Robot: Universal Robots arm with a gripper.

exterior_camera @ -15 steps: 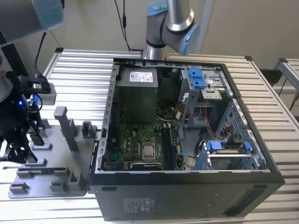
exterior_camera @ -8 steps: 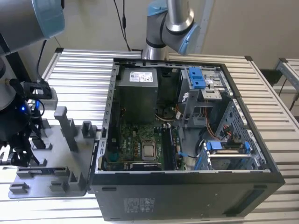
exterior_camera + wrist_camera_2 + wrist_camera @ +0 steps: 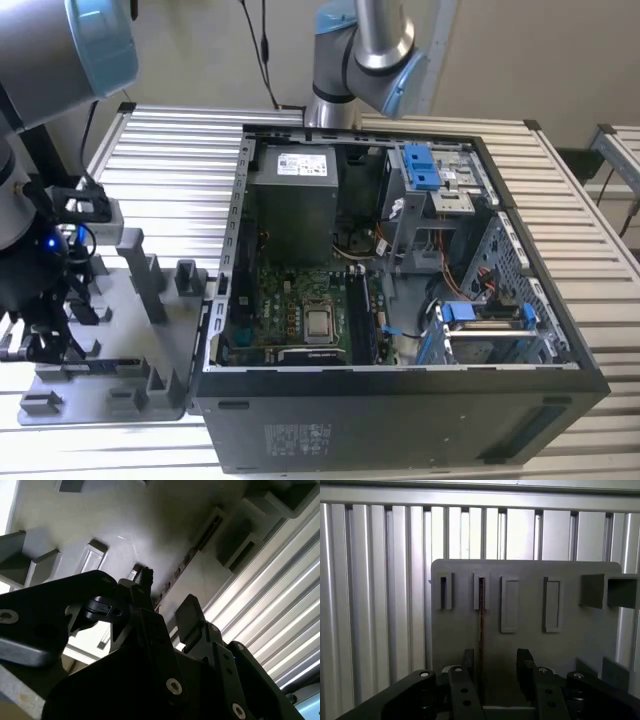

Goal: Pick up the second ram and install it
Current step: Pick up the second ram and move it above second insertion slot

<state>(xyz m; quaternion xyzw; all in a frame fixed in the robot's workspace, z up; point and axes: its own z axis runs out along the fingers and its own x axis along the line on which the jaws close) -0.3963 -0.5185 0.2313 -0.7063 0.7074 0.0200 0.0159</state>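
Grey fixture (image 3: pixel 525 650) on ribbed table (image 3: pixel 370 605) | second ram (image 3: pixel 481 625) edge-up, long axis pointing away from claw (image 3: pixel 496 655) | claw wide

Wrist views behind gripper (image 3: pixel 496 660), near fixture (image 3: pixel 570 650)

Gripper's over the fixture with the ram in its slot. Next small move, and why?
Probably a small sideways shift to centre before closing. In the first wrist view the gripper is open and straddles the second ram, standing on edge in a slot of the grey fixture, but the stick lies much nearer one finger than the other.
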